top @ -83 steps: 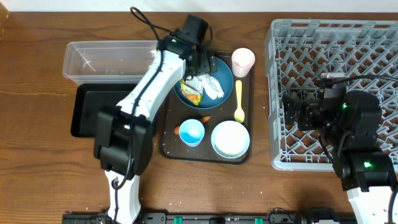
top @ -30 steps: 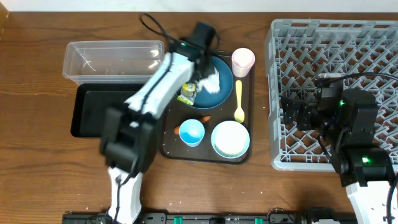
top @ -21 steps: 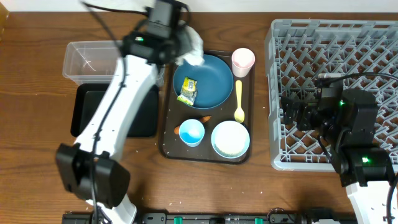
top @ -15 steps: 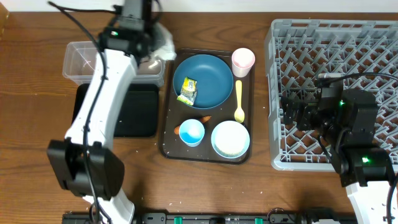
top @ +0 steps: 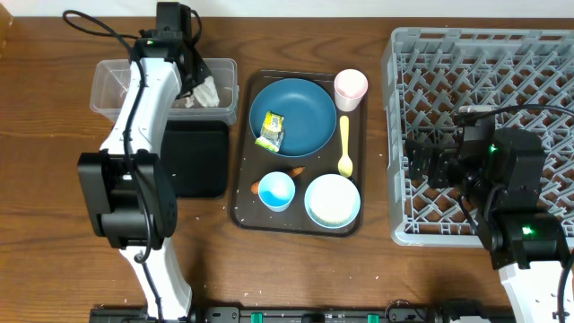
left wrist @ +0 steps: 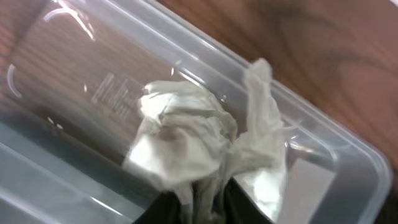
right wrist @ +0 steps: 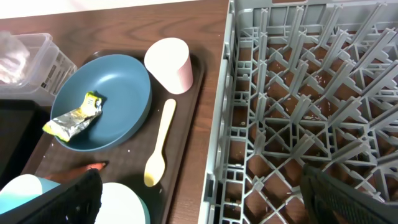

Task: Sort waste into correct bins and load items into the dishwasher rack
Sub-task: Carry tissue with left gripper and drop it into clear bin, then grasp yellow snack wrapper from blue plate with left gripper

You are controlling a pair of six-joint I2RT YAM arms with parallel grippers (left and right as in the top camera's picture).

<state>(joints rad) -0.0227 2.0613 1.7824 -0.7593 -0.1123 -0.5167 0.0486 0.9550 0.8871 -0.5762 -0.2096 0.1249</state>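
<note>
My left gripper [top: 192, 79] hangs over the clear tub [top: 117, 85]. Its dark fingers stand a narrow gap apart, and the crumpled white paper [left wrist: 186, 130] fills that gap and trails down into the tub [left wrist: 93, 74]. A yellow wrapper scrap [top: 271, 130] lies on the dark blue plate [top: 309, 108]. Pink cup [top: 351, 88], yellow spoon [top: 344, 144], light blue cup [top: 275, 189], white bowl [top: 332, 200] and carrot [top: 294, 170] sit on the brown tray. My right gripper [right wrist: 205, 205] stands wide open and empty over the grey rack's [top: 475, 63] left edge.
The black tray [top: 193, 161] lies in front of the clear tub, partly under my left arm. The brown serving tray [top: 240, 213] sits between the bins and the rack. White grains are scattered on the wood near the tray's front.
My left arm has swung left from the blue plate to the clear tub, carrying the white paper. The yellow wrapper stayed on the plate. The right arm has not moved.
</note>
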